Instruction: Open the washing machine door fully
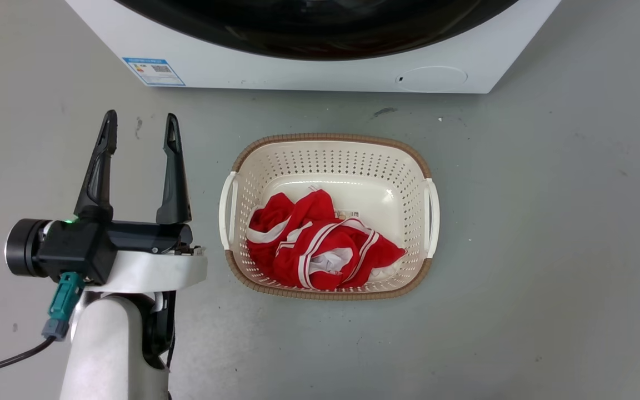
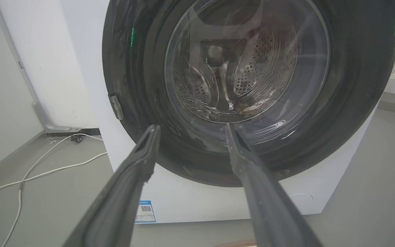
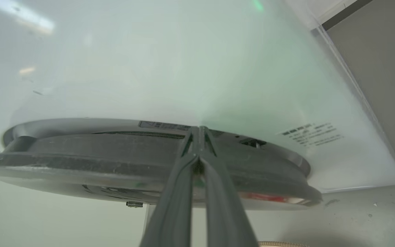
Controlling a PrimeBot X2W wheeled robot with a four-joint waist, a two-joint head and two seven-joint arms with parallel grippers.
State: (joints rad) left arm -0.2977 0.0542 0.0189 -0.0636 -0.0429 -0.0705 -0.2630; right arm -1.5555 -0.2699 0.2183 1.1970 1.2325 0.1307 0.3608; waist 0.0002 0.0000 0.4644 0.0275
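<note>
The washing machine door is a big glossy black ring around a bulging glass bowl, through which the steel drum shows. It lies close against the white machine front. In the head view its lower arc runs along the top edge. My left gripper is open over the floor, well short of the machine, and in the left wrist view my left gripper points at the lower part of the door. My right gripper is shut, fingertips together at the door's rim, seen edge-on, with nothing visible between them.
A cream laundry basket with a brown rim holds red-and-white clothing on the grey floor in front of the machine. A small round white flap sits low on the machine front. White cables trail on the floor by the wall.
</note>
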